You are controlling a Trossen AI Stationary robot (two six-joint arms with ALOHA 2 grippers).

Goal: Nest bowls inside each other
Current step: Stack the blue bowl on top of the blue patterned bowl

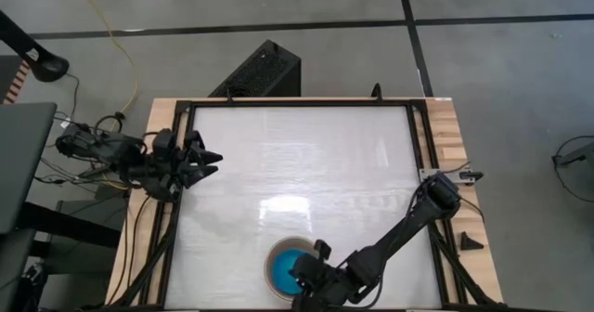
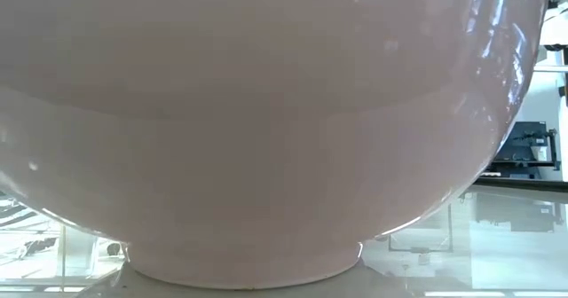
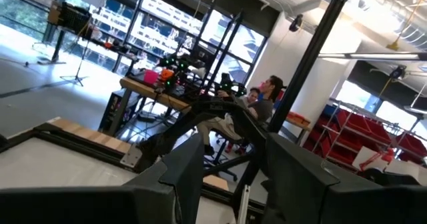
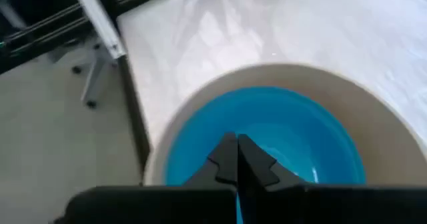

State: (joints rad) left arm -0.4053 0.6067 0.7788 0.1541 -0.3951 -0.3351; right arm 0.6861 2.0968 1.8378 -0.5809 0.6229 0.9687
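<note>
Bowls sit nested at the near edge of the table [image 1: 306,163], about midway between the left and right sides: a blue bowl [image 4: 280,131] inside a grey-beige bowl [image 4: 373,117], rims concentric. Whether more bowls hide underneath, can't tell from above. The low view is filled by the pale outer wall and foot ring of a bowl [image 2: 266,138] close to the lens, probably the bottom of the same stack, standing flat on the table.

Right gripper [image 4: 237,159] hangs just over the blue bowl's hollow, fingers pinched together, tips touching, holding nothing. Judging by that, the blue bowl is already seated and the pincer is empty above it. Its place right over the centre fits a drop-in from straight above.

Left gripper [image 1: 200,159] is parked at the far left edge of the table, well apart from the stack, fingers partly open and empty. It points out across the room; a person sits at a desk in the background of its wrist view. It looks like it's just waiting out of the way.

No other bowls show loose on the table, so nesting looks done or nearly so.
</note>
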